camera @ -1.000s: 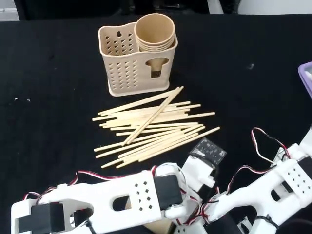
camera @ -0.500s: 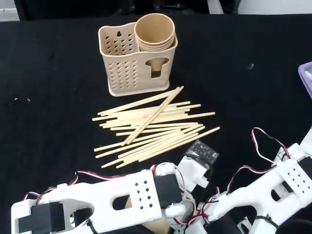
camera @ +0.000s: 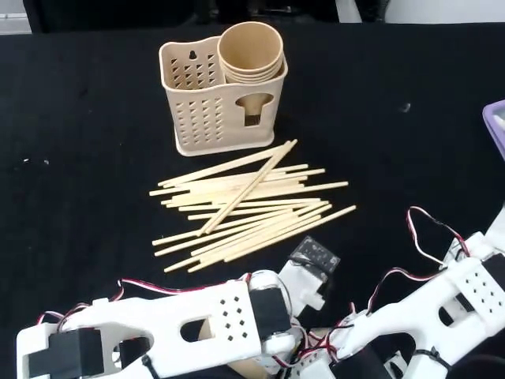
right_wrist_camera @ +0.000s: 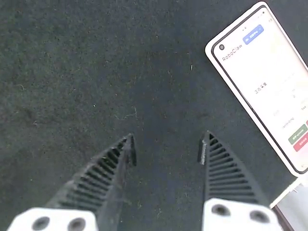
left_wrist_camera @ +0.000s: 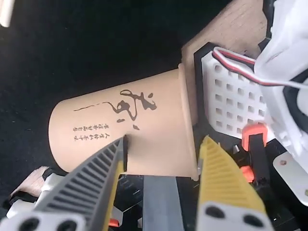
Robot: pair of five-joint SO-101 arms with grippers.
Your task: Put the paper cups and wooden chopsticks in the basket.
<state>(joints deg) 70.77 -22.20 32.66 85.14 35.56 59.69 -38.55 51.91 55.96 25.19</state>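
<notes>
**Black table: cups stacked, one cup left lying, chopsticks all out**

Black cloth [camera: 410, 158] was seen to cover the table. At the bottom edge of the high view, tucked under the left arm [camera: 158, 324], one paper cup [left_wrist_camera: 125, 130] was found lying on its side. In the left wrist view the left gripper [left_wrist_camera: 163, 143] was held over that cup with its jaws spread apart, one finger across the cup's wall and the other just past the rim. No squeeze on the cup could be made out, so it was judged to be straddled and not yet grasped.

In the upper middle of the high view the basket [camera: 213, 118] was stood upright, and a stack of paper cups [camera: 251, 49] had been set in its right compartment. That part of the task was judged nearly done, with only the lying cup left to be added. The wooden chopsticks [camera: 248, 209] were spread loose in the centre of the frame, just below the basket. None was seen inside the basket, so that part was judged wholly undone.

The right gripper [right_wrist_camera: 166, 144] was held released above bare cloth, with a phone [right_wrist_camera: 269, 86] lying beside it. A purple object [camera: 495, 126] was cut off by the right edge.

Against the frames of a second before, the left arm's wrist camera [camera: 314, 254] had been shifted toward the lower left and drawn closer to the arm's body. Basket, stacked cups, chopsticks and the right arm [camera: 442, 308] were left unmoved.
</notes>
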